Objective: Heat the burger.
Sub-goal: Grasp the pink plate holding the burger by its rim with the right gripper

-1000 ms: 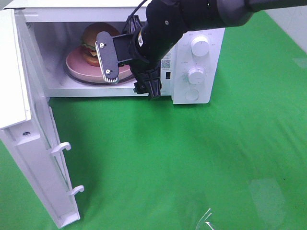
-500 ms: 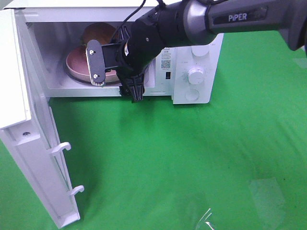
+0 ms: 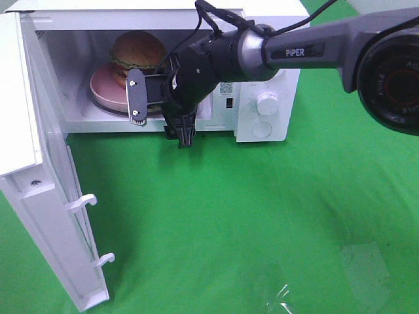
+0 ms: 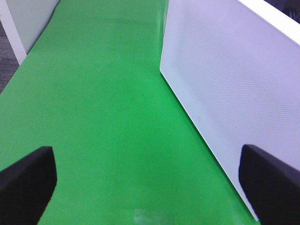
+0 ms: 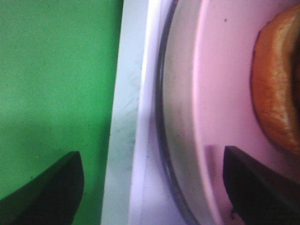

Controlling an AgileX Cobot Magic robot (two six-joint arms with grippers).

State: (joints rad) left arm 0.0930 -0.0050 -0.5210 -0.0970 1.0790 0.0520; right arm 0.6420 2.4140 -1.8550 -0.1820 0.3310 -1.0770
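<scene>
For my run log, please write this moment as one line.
burger: on pink plate inside microwave | door: open | right pincer: open, empty, at opening | left pincer: open, empty

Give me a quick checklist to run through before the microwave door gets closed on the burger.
1. Round golden-bun burger sits on the pink round plate inside the white microwave oven: ok.
2. Right gripper open, holding nothing: ok.
3. Right gripper clear of the oven's opening: not ok, it hangs at the front edge.
4. White microwave door swung fully open, its path over the green cloth clear: ok.
5. Left gripper open, beside the door's outer face: ok.
</scene>
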